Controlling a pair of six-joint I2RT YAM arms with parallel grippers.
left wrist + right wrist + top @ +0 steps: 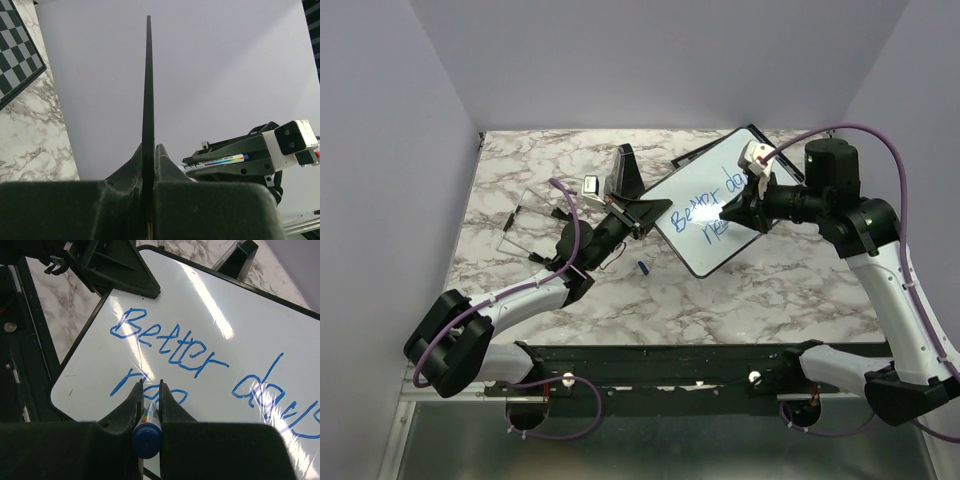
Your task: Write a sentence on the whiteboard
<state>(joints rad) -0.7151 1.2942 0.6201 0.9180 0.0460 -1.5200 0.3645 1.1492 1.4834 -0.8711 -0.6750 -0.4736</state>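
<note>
The whiteboard [715, 205] is tilted above the table, its white face toward my right arm. My left gripper [638, 207] is shut on its left rim; in the left wrist view the board shows edge-on as a thin black line [148, 75] between the shut fingers [165, 160]. The sentence [170, 347] reads "Better days" in blue, with "nea" started below it. My right gripper [148, 385] is shut on a blue marker [146, 437], tip at the second line. It also shows in the top view [735, 210] and the left wrist view [235, 161].
A checkered chessboard [15, 45] lies on the marble table behind the whiteboard. A blue marker cap [643, 267] lies on the table below the board. A tall black stand [590, 184] sits behind the left gripper. White walls enclose the table.
</note>
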